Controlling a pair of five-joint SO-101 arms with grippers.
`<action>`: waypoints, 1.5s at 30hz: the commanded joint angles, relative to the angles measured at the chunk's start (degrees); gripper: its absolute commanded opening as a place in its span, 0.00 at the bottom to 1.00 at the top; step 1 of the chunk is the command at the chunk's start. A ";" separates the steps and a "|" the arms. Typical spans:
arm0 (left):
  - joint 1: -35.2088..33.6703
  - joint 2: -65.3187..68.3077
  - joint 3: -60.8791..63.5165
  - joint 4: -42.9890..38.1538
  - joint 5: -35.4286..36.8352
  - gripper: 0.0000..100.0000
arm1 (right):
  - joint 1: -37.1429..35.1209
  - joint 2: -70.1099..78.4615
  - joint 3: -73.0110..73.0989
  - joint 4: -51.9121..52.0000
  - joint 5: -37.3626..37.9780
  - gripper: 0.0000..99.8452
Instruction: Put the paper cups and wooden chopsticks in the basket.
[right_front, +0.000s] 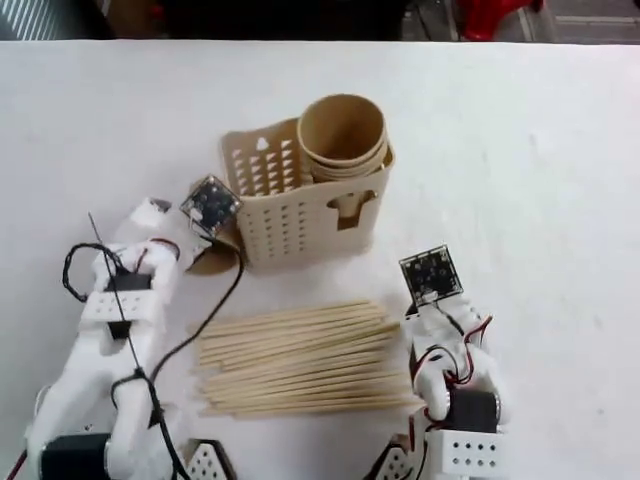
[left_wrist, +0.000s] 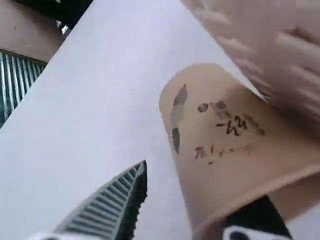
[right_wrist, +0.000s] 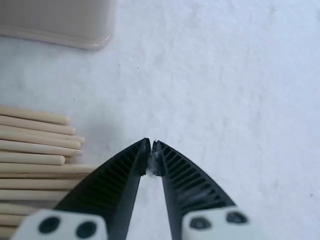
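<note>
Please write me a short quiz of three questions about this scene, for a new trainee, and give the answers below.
1. True or false: the wooden chopsticks already lie inside the basket.
2. Where is the stack of paper cups? A) in the basket B) on top of the chopsticks C) under the basket
3. Fill the gap: the right gripper, next to the ends of the chopsticks, is ____ and holds nothing.

Key: 1 false, they lie on the table in front of the basket; 2 A; 3 shut.
</note>
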 joint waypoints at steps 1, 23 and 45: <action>0.13 0.57 -2.99 -2.73 3.16 0.16 | 0.31 -0.04 0.53 -1.01 0.44 0.02; -3.74 -33.36 -4.75 29.10 3.52 0.02 | 0.48 -0.04 0.53 -1.01 0.44 0.02; 25.89 1.89 -93.19 83.60 33.67 0.02 | 0.40 -0.04 0.53 -1.01 0.44 0.02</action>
